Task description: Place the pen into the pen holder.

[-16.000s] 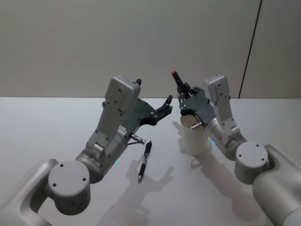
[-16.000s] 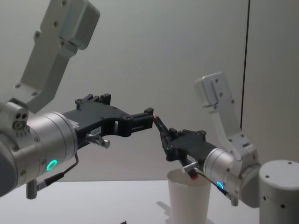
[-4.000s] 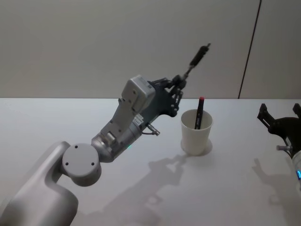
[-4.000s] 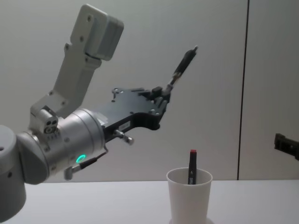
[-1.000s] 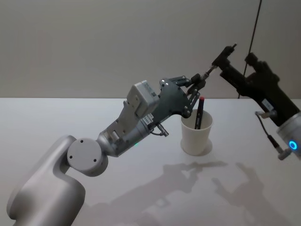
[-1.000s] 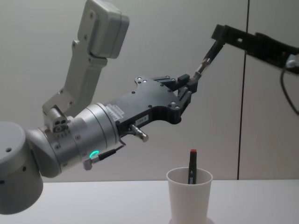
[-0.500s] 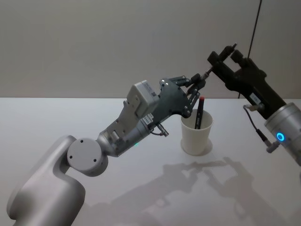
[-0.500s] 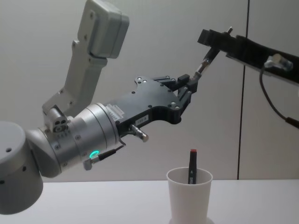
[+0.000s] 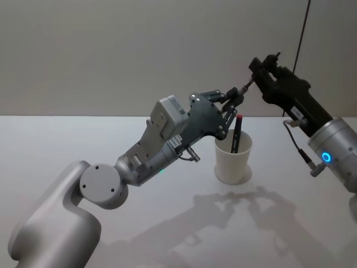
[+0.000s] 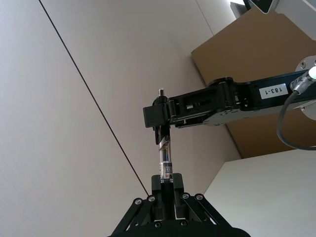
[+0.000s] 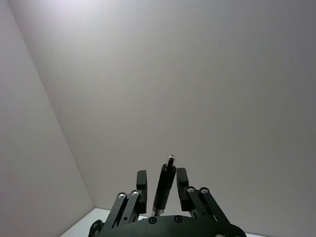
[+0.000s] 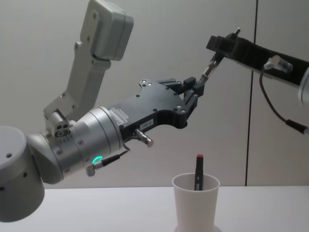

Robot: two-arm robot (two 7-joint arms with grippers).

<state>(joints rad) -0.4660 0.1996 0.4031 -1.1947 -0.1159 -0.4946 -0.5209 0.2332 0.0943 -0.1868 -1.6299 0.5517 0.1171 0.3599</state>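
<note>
Pen (image 12: 208, 70) is held in the air above the pen holder (image 12: 195, 202), gripped at one end — left gripper (image 12: 197, 85) clamps its lower end, right gripper (image 12: 218, 47) is open around the upper end. Holder stands upright on the white table (image 9: 167, 223), a red-capped pen (image 9: 236, 133) already inside.

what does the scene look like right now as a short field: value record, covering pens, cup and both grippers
pen holder: white paper cup standing upright on the table
pen in cup: red-capped pen leaning inside it, cap above the rim
pen in the air: black pen tilted, held above the cup
left gripper: shut on the black pen's lower end
right gripper: open around its upper end, reaching in from the right
stage: handover in mid-air, second pen not yet in the cup
</note>
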